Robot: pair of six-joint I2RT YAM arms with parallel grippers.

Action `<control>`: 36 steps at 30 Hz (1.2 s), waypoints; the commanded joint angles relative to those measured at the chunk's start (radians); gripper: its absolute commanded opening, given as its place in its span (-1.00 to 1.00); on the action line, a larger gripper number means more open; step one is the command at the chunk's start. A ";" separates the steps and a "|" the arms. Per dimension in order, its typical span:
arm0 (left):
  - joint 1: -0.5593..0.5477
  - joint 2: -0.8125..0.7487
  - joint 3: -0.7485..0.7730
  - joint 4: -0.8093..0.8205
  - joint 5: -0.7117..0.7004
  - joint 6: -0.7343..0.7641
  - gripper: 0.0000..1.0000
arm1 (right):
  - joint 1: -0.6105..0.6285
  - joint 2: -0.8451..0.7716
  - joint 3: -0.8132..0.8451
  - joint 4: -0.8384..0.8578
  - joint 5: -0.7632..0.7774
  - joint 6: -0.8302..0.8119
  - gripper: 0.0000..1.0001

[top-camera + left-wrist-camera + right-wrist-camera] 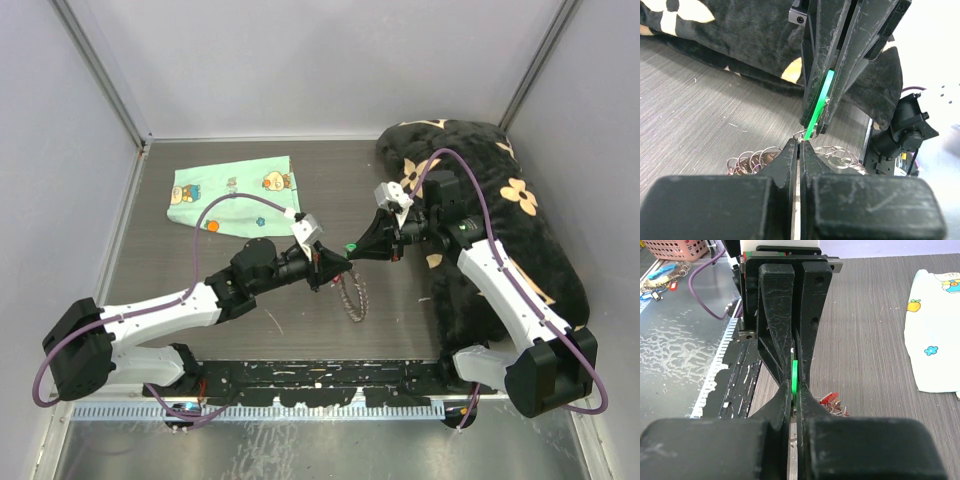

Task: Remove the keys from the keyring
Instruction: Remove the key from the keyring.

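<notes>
Over grey table point(340, 180), right tool point(815, 129) pinches green key point(821, 100) pointing down at keyring point(352, 297) clamped by left tool point(799, 145).

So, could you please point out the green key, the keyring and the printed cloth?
green key point(821, 99), left wrist view, edge of its green head.
keyring point(753, 159), left wrist view, small rings on its rim.
printed cloth point(228, 179), top view, its middle.

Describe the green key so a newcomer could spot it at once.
High above the table, beside the black flowered cushion, the left gripper and right gripper meet tip to tip. The green key is pinched in the right one, where the left clamps the keyring. It is the only bright green sliver there; the nearest other key is red.
</notes>
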 commanded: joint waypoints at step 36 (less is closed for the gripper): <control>0.039 -0.095 0.023 0.030 0.379 0.228 -1.00 | -0.072 -0.040 -0.165 0.123 -0.224 -0.083 -0.76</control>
